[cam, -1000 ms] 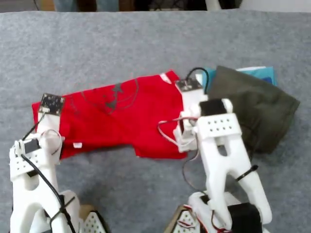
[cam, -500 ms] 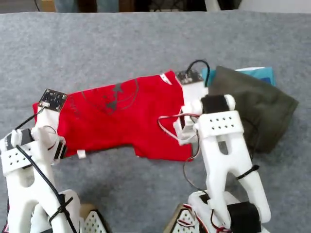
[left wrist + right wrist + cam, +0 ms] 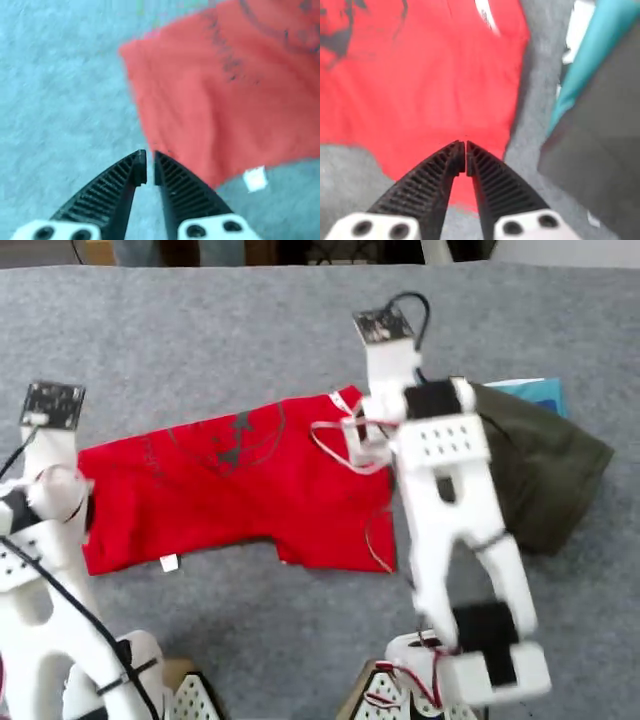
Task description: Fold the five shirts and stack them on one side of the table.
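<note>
Showed red shirt (image 3: 230, 490) spread flat | judged it soft, light, limp; best pinched at outer corners | found left gripper (image 3: 148, 167) and right gripper (image 3: 465, 150) nearly closed, holding nothing.

High cam looks down over whole counter (image 3: 200, 330); wrist cams sit close above it, all sharing the red shirt (image 3: 240, 490).

red shirt (image 3: 235, 490) with dark print, olive shirt (image 3: 545, 475), teal cloth (image 3: 535, 392), grey table (image 3: 200, 340)

Two shirts (image 3: 230, 490) (image 3: 545, 470), one teal cloth (image 3: 535, 392), two claws (image 3: 150, 167) (image 3: 465, 152)
</note>
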`<state>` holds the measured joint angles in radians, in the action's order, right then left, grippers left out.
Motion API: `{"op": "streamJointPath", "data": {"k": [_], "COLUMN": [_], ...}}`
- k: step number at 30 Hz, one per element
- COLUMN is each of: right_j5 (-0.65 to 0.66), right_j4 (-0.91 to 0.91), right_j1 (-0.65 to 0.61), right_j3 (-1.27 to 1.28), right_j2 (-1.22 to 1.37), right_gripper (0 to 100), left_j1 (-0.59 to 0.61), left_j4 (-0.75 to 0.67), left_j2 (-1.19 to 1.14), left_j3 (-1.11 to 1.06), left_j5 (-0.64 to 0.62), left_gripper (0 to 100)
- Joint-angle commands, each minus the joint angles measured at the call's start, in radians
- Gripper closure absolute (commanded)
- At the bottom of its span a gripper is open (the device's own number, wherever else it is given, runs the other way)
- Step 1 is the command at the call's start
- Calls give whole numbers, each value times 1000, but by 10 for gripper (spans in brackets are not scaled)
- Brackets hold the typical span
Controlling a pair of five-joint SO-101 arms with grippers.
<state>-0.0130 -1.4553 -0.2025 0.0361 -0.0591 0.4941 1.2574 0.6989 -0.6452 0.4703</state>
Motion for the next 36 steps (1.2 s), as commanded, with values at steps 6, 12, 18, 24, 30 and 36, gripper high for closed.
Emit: {"op": "streamJointPath", "data": {"k": [6,12,18,24,30,36], "right_j5": [-81,-75,-75,-58,-52,-54], "right_j4": [-84,-141,-161,-259,-305,-311], "right_j1": [-63,-57,-6,26,31,23], "right_j3": [-593,-941,-1244,-1486,-1646,-1690], "right_j2": [486,843,1148,1334,1400,1285], "right_gripper": [984,984,984,984,984,984], "left_j1": [-56,-56,-22,30,42,-35], "left_j4": [-351,-637,-736,-838,-841,-704], "left_j2": [-358,-577,-743,-853,-844,-577], "left_j3": [64,64,58,58,64,19], "left_j5": [-138,-137,-129,11,60,64], "left_gripper": [971,971,971,972,972,972]}}
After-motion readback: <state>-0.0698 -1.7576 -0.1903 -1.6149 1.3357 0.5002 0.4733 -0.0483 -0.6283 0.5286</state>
